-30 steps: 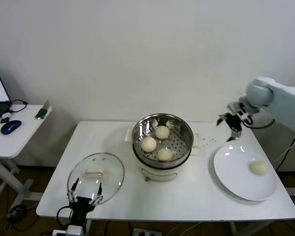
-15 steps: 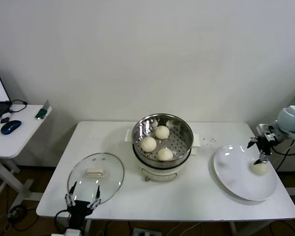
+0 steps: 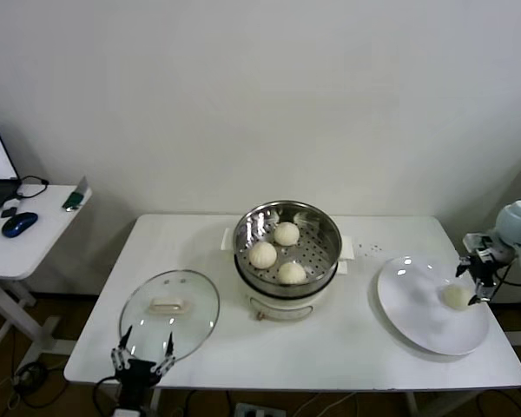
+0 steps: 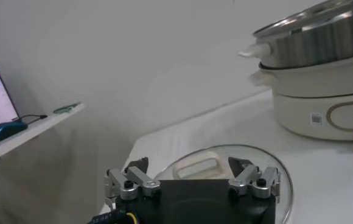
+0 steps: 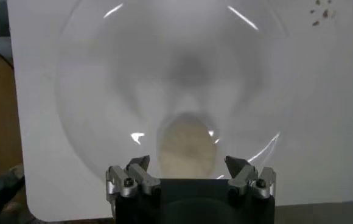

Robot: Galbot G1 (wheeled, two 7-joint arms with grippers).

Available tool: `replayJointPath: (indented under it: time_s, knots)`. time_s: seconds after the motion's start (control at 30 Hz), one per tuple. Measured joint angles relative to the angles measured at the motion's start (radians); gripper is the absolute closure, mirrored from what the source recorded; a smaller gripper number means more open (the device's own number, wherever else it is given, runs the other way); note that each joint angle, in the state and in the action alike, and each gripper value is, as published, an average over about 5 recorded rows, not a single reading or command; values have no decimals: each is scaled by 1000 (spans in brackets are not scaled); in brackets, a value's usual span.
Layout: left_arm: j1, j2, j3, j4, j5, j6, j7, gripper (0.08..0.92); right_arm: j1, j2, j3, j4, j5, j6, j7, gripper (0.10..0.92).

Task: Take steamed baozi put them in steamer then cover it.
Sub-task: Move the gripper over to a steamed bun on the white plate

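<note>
On the white plate (image 3: 417,313), the last steamed baozi (image 3: 457,296) is lying just beside the right gripper (image 3: 478,276), whose fingers are standing wide apart around nothing.

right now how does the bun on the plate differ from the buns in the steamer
The bun on the plate lies alone on the flat white plate; the buns in the steamer are three, grouped on the perforated tray of the steel steamer. The open right hand is right at the plate bun; no hand is near the steamer buns. All are small, round and cream-white.
</note>
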Motion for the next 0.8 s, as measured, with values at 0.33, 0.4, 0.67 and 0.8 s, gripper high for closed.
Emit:
replayJointPath:
  time_s: [0.33, 0.4, 0.67, 0.8]
  knots:
    - [0, 0, -4, 14, 0, -3, 0, 177, -23, 79, 83, -100, -125, 42, 20, 203]
    - [-2, 0, -3, 17, 0, -3, 0, 177, -25, 92, 95, -115, -147, 49, 23, 203]
    - [-5, 0, -2, 23, 1, -5, 0, 177, -35, 118, 127, -152, -208, 67, 24, 203]
    - [-5, 0, -3, 24, 1, -5, 0, 177, -39, 128, 140, -164, -231, 73, 25, 203]
